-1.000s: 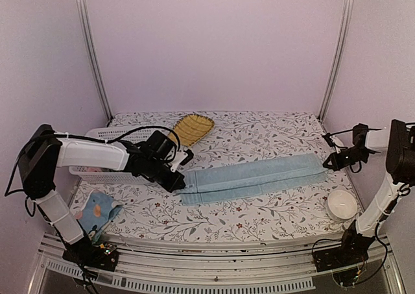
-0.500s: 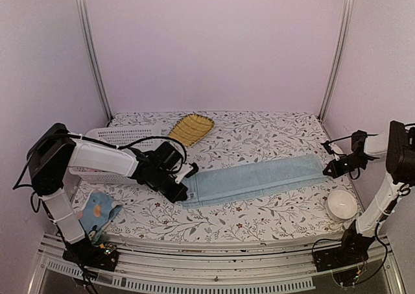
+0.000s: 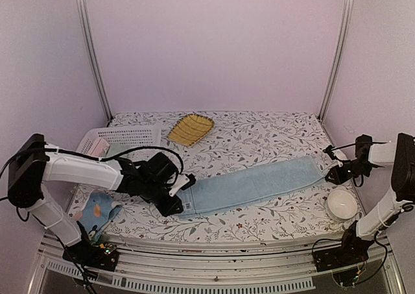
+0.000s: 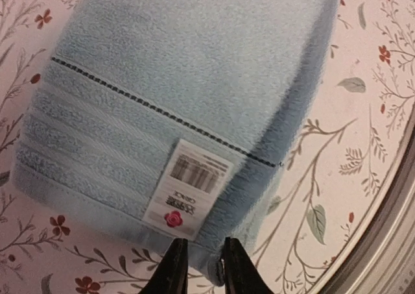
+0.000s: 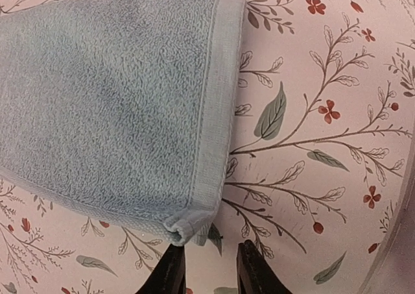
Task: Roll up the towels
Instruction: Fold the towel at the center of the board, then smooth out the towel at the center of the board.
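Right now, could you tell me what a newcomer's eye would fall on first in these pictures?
The long plain towel lies stretched across the floral table, the left tool open at its labelled end, the right tool open just off its other corner. Next, the yellow tray at the back and the printed towel bunched near-left.

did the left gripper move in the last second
Yes. The left gripper, open at the end of the long plain light-blue terry towel, has pulled toward the near edge, away from the yellow ribbed leaf-shaped tray.
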